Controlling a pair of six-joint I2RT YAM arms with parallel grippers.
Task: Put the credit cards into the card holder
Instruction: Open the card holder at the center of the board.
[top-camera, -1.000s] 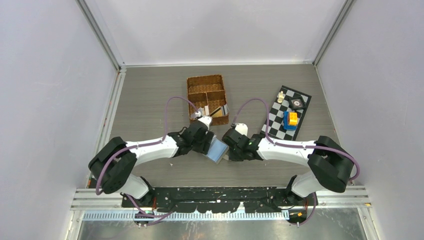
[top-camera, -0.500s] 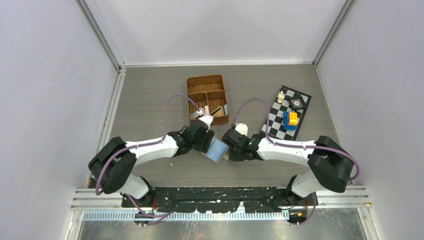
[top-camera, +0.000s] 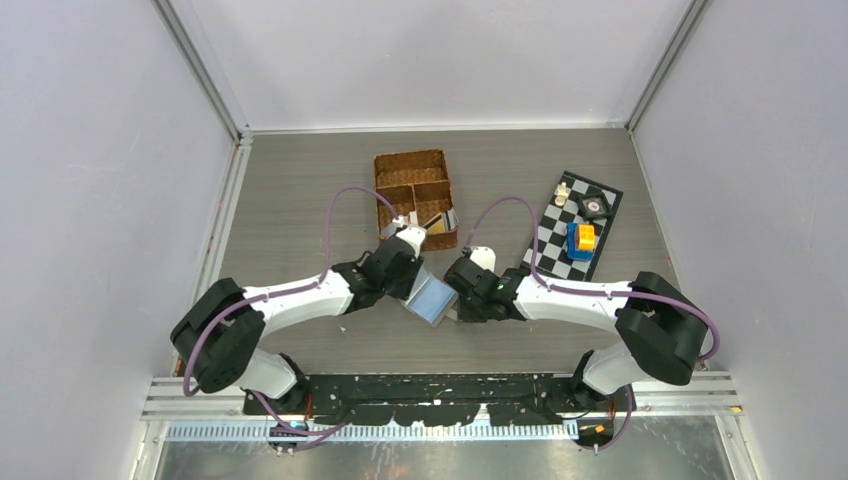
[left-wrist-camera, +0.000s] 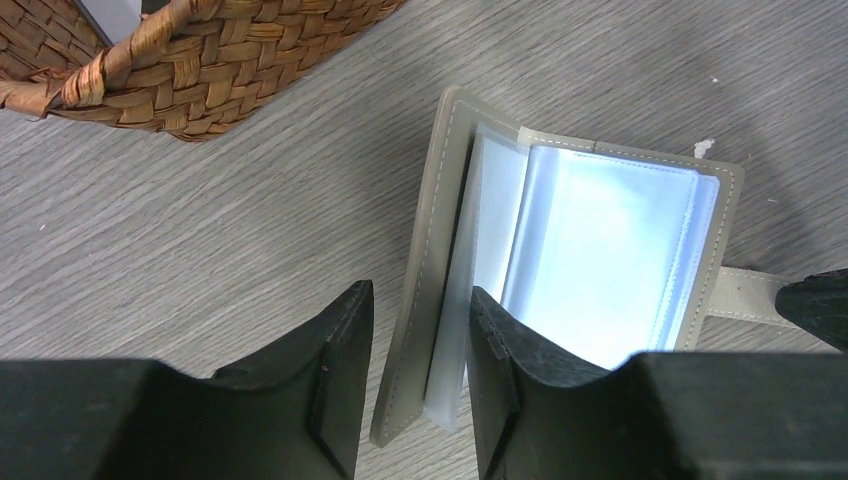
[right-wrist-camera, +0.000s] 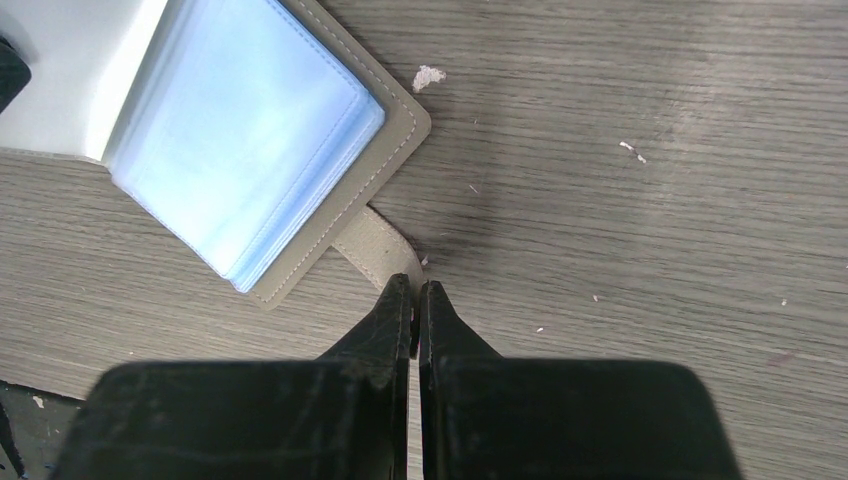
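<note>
**Top external:** Both arms reach in low from the near edge and meet over the middle of the table (top-camera: 300, 200). The left arm stretches forward and to the right, and the right arm reaches forward and to the left. The open card holder (top-camera: 432, 298) lies between the left gripper (top-camera: 411, 282) and the right gripper (top-camera: 458, 303), touching both. Just beyond the left gripper's wrist is the wicker basket (top-camera: 410, 170), with the credit cards (top-camera: 437, 219) in its near right compartment. A checkered mat (top-camera: 565, 250) lies well behind the right gripper, out past its forearm.

**Left wrist:** The left gripper (left-wrist-camera: 420, 295) points down at the table with its jaws partly apart. The card holder's (left-wrist-camera: 600, 250) raised grey-olive cover and a few clear sleeves stand between its fingers (left-wrist-camera: 500, 370). It is not possible to tell whether they are pinched. The rest of the sleeves fan out to the right of the tips. The snap tab (left-wrist-camera: 745, 295) reaches toward the other gripper's dark finger. The basket (left-wrist-camera: 200, 70) sits ahead and to the left.

**Right wrist:** The right gripper (right-wrist-camera: 412, 285) is clenched tight. Its tips pinch the end of the snap tab (right-wrist-camera: 375, 248). The card holder (right-wrist-camera: 240, 140) lies ahead and to the left of them, blue sleeves up.
</note>
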